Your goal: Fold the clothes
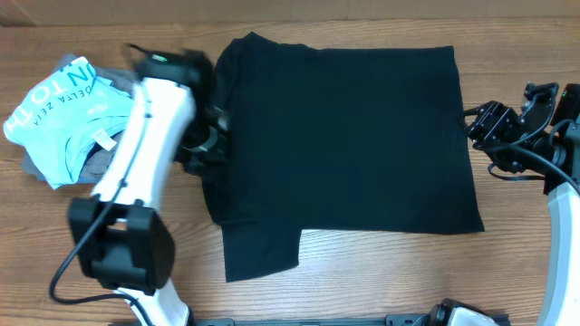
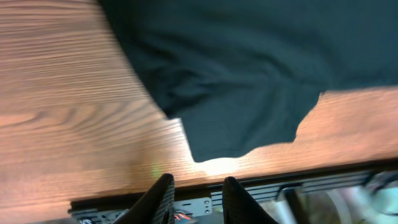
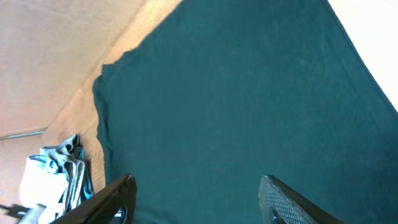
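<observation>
A dark T-shirt (image 1: pixel 344 136) lies spread flat on the wooden table, with one sleeve (image 1: pixel 261 254) sticking out toward the front edge. My left gripper (image 1: pixel 210 143) hovers at the shirt's left edge. In the left wrist view its fingers (image 2: pixel 196 180) are apart and empty, and the shirt (image 2: pixel 249 62) with its sleeve lies beyond them. My right gripper (image 1: pixel 475 127) is at the shirt's right edge. In the right wrist view its fingers (image 3: pixel 196 183) are wide open and empty above the shirt (image 3: pixel 236 106).
A pile of other clothes, a light blue printed shirt (image 1: pixel 63 113) on a grey garment (image 1: pixel 36 167), lies at the table's left end and also shows in the right wrist view (image 3: pixel 56 177). The table's front edge and a black rail (image 2: pixel 298 180) show in the left wrist view.
</observation>
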